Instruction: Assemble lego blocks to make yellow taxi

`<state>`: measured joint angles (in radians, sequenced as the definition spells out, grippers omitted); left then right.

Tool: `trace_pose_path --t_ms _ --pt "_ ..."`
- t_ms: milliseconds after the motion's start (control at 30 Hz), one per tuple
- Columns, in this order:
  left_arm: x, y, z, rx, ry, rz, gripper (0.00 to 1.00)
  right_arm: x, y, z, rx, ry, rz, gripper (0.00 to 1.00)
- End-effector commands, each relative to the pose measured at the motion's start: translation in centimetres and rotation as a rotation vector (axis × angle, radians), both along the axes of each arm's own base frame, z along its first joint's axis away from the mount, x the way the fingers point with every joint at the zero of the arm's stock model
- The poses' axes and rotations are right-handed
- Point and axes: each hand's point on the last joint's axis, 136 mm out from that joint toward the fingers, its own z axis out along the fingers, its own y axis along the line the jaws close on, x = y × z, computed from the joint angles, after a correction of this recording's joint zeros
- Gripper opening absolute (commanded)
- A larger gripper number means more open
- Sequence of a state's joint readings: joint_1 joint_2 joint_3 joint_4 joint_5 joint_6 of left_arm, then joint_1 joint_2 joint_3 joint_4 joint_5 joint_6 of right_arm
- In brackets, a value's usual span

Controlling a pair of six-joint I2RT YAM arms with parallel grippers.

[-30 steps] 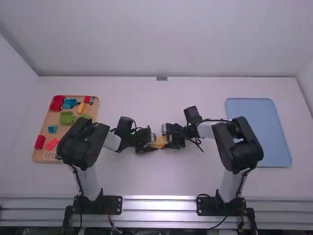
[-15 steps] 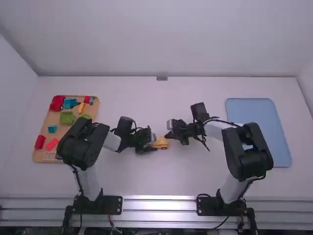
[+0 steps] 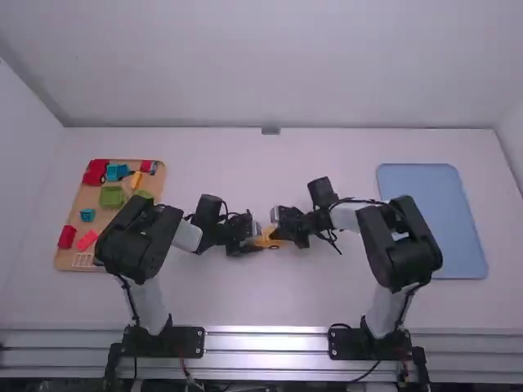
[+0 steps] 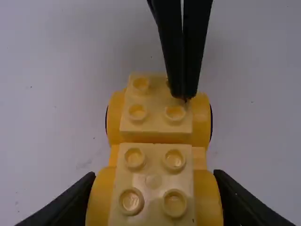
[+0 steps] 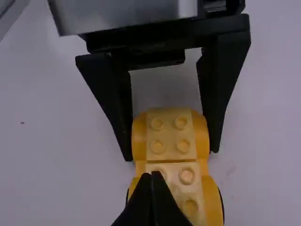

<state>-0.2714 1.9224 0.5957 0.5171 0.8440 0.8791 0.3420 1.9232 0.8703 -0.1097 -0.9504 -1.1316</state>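
Mid-table in the high view, my left gripper point(image 3: 252, 239) holds the yellow taxi body point(image 3: 267, 239) from its left end. In the left wrist view, my left gripper point(image 4: 155, 190) has one finger on each side of the studded near part of the body point(image 4: 153, 181). My right gripper point(image 3: 279, 230) is at the body's other end. In the right wrist view, my right gripper point(image 5: 153, 176) has its fingertips together over the studs of the body point(image 5: 170, 141), hiding part of them. The left wrist view places those tips at one corner stud.
At the left, a tan tray point(image 3: 69, 245) carries red, blue, green and orange pieces, with my left arm partly over its edge. A blue tray point(image 3: 433, 188) lies on the right, partly behind my right arm.
My right gripper drew back to the right from the taxi body, then came back left over it. My left gripper and the body have stayed in place.
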Motion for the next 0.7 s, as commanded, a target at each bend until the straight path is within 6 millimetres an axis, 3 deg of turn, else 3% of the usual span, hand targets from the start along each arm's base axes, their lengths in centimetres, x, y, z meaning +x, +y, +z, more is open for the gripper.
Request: trace_pose_path --t_ms 0,500,667 --pt "-0.3 -0.1 -0.3 0.002 0.013 -0.008 0.52 0.4 -0.3 -1.4 -0.041 0.043 -0.042 0.00" --pt "-0.3 -0.1 -0.3 0.002 0.014 -0.006 0.51 1.2 0.4 -0.6 -0.008 0.010 -0.036 0.00" --pt "-0.3 -0.1 -0.3 0.001 0.015 -0.006 0.50 1.2 0.6 -1.8 -0.098 0.020 -0.068 0.00"
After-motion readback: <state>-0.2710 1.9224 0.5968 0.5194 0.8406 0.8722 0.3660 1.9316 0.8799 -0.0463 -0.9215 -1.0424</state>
